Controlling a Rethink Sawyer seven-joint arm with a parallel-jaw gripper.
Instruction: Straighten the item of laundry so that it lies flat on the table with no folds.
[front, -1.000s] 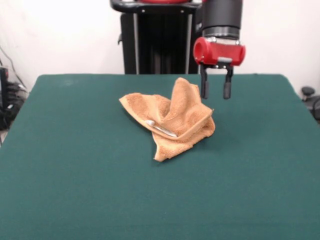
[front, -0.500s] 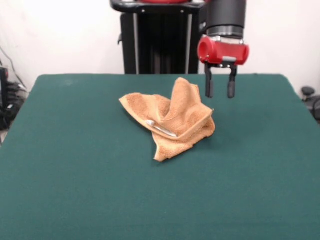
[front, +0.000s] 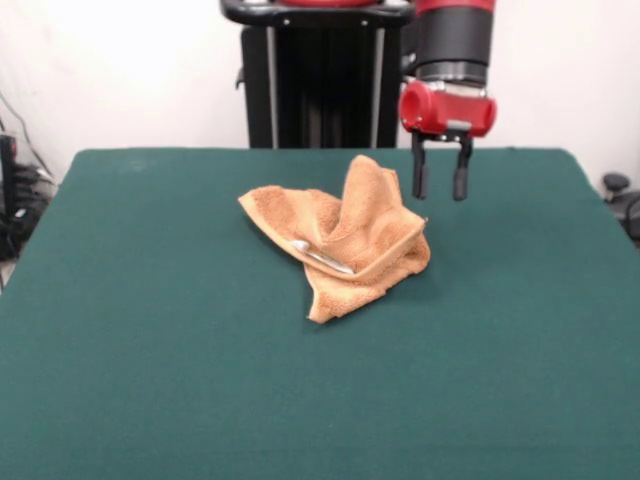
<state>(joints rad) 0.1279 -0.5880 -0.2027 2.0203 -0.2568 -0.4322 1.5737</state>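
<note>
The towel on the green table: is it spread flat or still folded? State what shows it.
Folded. The towel sits bunched on the table, one part peaked upward, layers overlapping, a slim silver object showing between folds. The gripper hangs open beside it, apart.

1. I read this as a robotics lab or test room rather than a home; the robot's black pedestal (front: 318, 75) stands at the far side of the table (front: 150, 380).
2. The table is covered edge to edge in dark green felt-like cloth; it looks like a purpose-made work surface.
3. Behind it I see the pedestal and a white wall (front: 120, 70); cables (front: 22, 185) hang at the left edge, possibly beside some equipment, though that corner is too dim to tell.
</note>
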